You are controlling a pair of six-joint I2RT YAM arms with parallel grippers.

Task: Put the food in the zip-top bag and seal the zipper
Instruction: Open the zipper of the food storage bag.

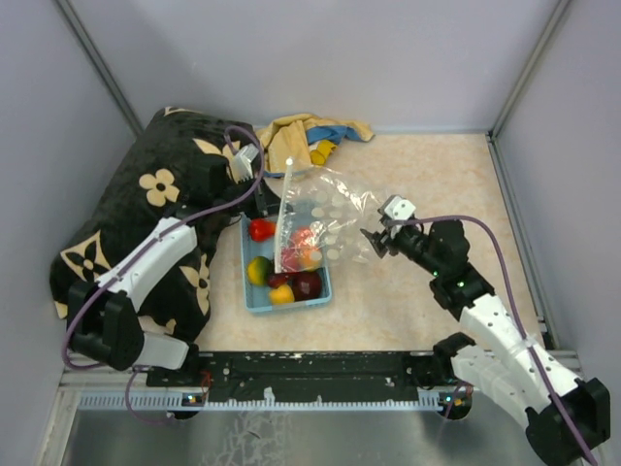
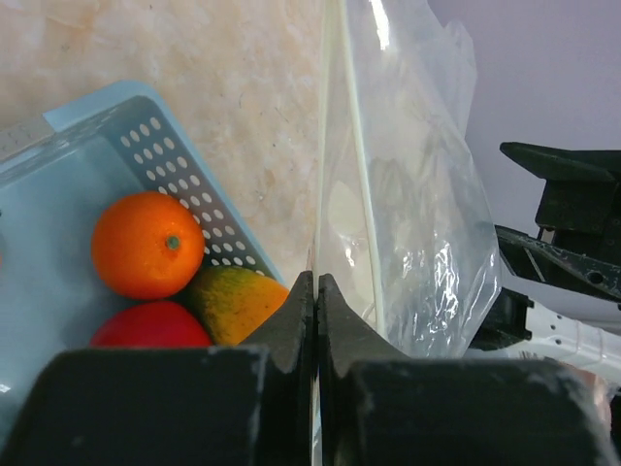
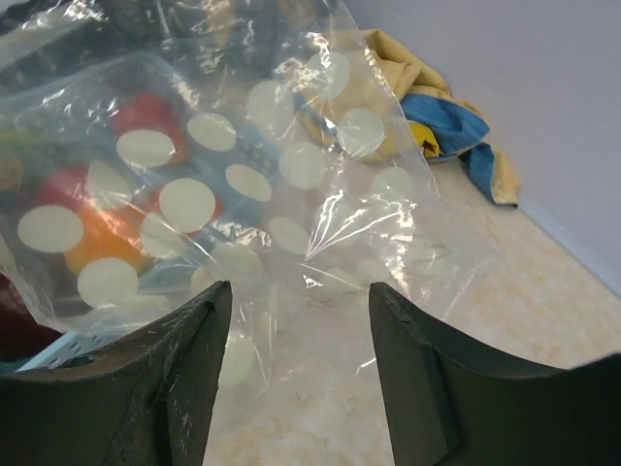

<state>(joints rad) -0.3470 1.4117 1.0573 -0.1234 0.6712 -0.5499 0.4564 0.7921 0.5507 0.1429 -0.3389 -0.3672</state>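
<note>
Now left pincer [image 2: 315, 283] tight on zip-top bag [image 2: 417, 194], right pincer [image 3: 296, 291] agape, empty.

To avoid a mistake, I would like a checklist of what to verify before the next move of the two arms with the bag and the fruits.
1. Hold of the left gripper on the clear dotted plastic zip-top bag: ok, shut on its edge.
2. Hold of the right gripper on the bag: not ok, open, with the film just in front of it.
3. Bag mouth open: cannot tell.
4. Fruit inside the bag: not ok for the round orange toy fruit, which lies in the light-blue perforated plastic basket; for the fruits seen through the film, cannot tell.
5. The whitish zipper strip sealed: cannot tell.
</note>
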